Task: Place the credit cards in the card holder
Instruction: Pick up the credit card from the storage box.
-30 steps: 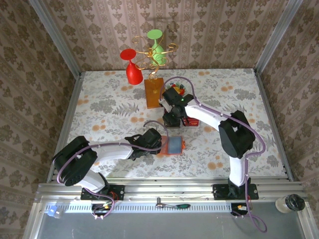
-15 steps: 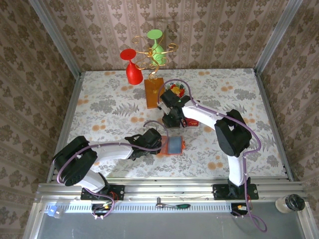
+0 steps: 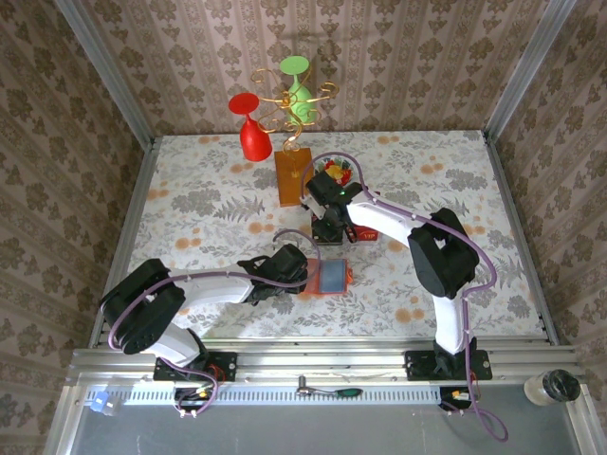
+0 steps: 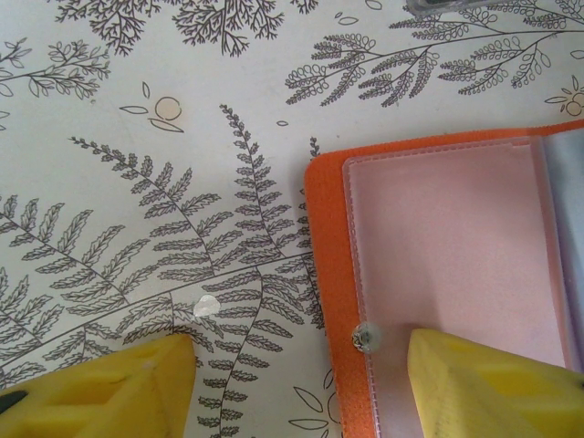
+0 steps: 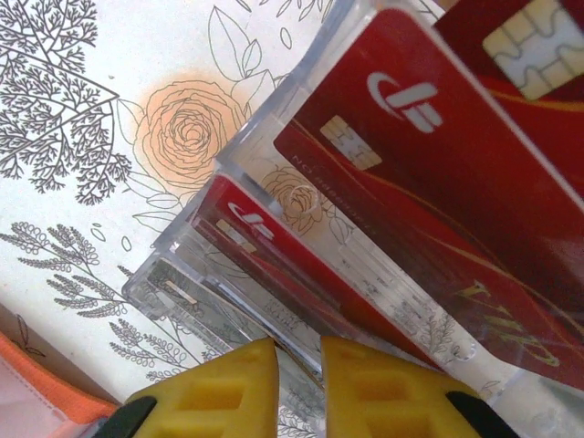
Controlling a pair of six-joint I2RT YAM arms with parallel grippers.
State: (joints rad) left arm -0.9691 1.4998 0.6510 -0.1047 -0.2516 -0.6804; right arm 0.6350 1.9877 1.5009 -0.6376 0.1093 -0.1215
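The orange card holder [image 3: 330,278] lies open on the patterned table, its clear sleeves facing up [image 4: 438,274] and its pale snap [image 4: 367,337] at the left edge. My left gripper [image 3: 302,275] [image 4: 297,351] is open and straddles that edge, one yellow finger over the sleeve and the other over the tablecloth. The red credit cards [image 5: 401,173] stand in slots of a clear rack [image 5: 246,137], seen as a red patch [image 3: 365,230] in the top view. My right gripper [image 3: 327,227] [image 5: 298,351] is over the rack's near end, closing around the thin top edge of a credit card.
A brown wooden block [image 3: 293,177] stands just behind the right gripper, with a bowl of candies [image 3: 337,171] beside it. A red goblet [image 3: 250,133] and a green goblet [image 3: 297,81] on a gold wire stand sit at the back. Metal rails frame the table.
The right gripper has shifted slightly over the card rack and its fingers have closed from half open to almost together. The left arm and the card holder have not moved.
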